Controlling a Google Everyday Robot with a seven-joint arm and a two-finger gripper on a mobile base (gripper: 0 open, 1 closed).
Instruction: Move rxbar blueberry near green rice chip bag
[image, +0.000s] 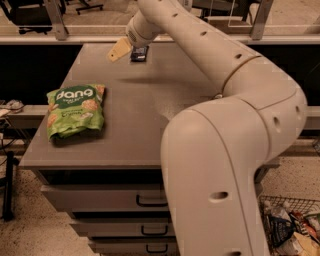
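Gripper (120, 50) at far edge of table (140, 115) beside rxbar blueberry (139, 53) (grip width cannot be told), green rice chip bag (75, 111) well apart front-left, arm (225, 150) hiding the right side.

Grey drawer cabinet (140, 112), speckled floor (45, 240), wire basket (286, 201)

Perhaps office: drawer cabinet (100, 197), gripper (119, 50) over it.
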